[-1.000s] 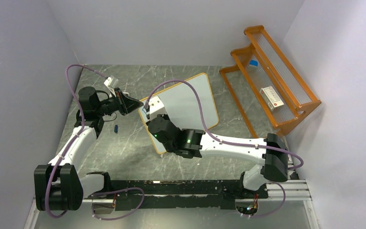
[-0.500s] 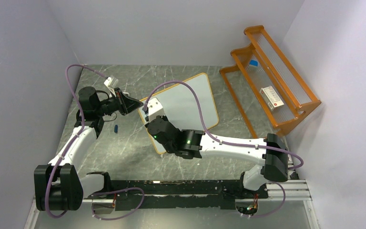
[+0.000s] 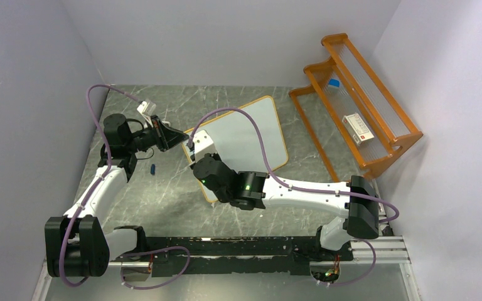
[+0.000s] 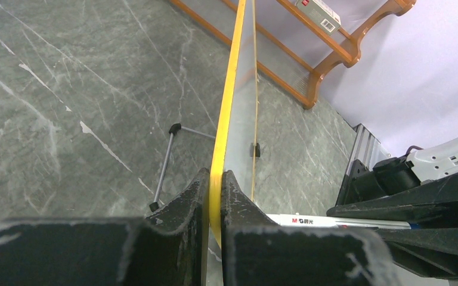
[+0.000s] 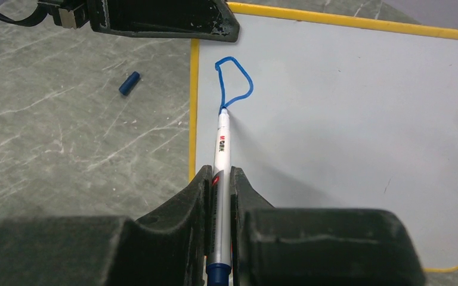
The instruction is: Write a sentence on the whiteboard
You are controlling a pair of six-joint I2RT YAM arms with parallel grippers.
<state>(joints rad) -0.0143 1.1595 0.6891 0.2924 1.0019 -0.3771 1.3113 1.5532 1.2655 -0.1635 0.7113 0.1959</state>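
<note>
The whiteboard [image 3: 251, 135] with its orange frame lies tilted on the marble table; it also shows in the right wrist view [image 5: 358, 119] and edge-on in the left wrist view [image 4: 229, 101]. My left gripper [image 4: 214, 179] is shut on the board's left frame edge; it shows in the top view [image 3: 176, 138] too. My right gripper [image 5: 219, 179] is shut on a silver marker [image 5: 221, 149] whose tip touches the board. The sentence [image 5: 232, 83] is only one closed blue loop near the board's top left corner. In the top view my right gripper [image 3: 196, 153] hides the loop.
A blue marker cap [image 5: 129, 83] lies on the table left of the board, also in the top view [image 3: 153, 168]. An orange wooden rack [image 3: 358, 100] with a small white box [image 3: 358, 128] stands at the right. The board's black foot and wire stand [image 4: 166, 164] rest on the table.
My right gripper with the marker has shifted slightly left and toward the near side over the board's left part. My left arm has stayed in place on the frame.
</note>
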